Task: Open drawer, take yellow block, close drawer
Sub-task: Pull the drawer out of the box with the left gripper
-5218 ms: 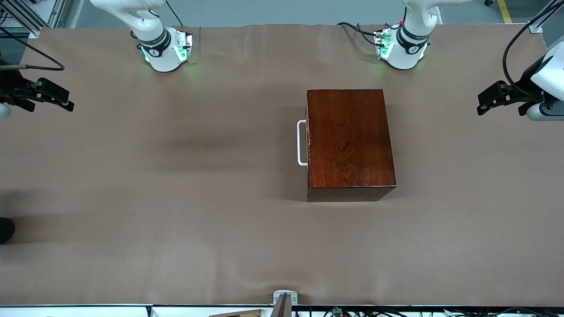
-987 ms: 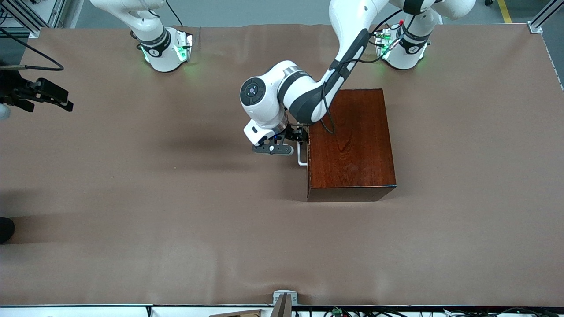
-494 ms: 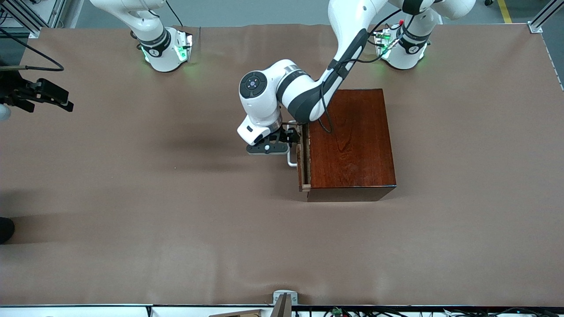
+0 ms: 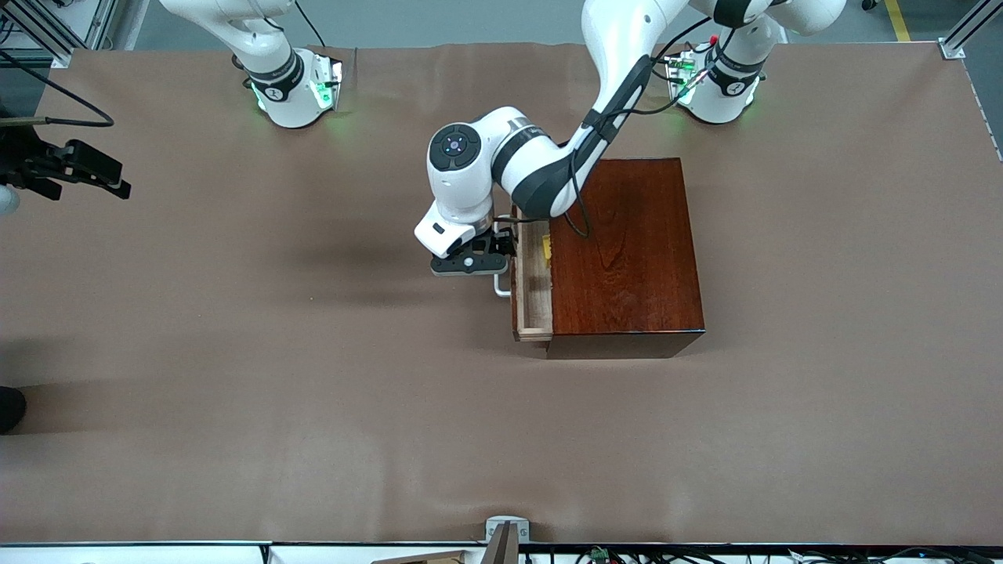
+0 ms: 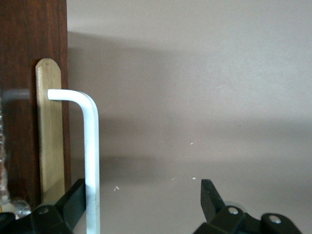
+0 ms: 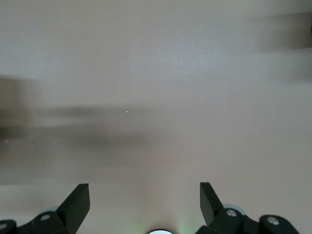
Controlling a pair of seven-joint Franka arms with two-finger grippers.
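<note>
Drawer-opening step: the left gripper [image 4: 501, 254], jaws spread, hooks the white handle [image 5: 91, 161]; the drawer [image 4: 532, 301] stands partly out, the yellow block [image 4: 545, 248] peeking. Next: pull farther. The right gripper [image 6: 145, 204] waits released over bare tabletop [image 6: 161, 87]

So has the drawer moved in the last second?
Yes. The drawer has slid out of the wooden box toward the right arm's end, hooked by the left gripper.

a robotics lab: two white arms [image 4: 541, 157] bolted to a long table [image 4: 235, 352] under a brown cloth, green-lit bases [image 4: 294, 94], cables [image 4: 55, 117], aluminium framing [image 4: 968, 31] and a taped grey floor [image 4: 897, 19] at the edges.
</note>
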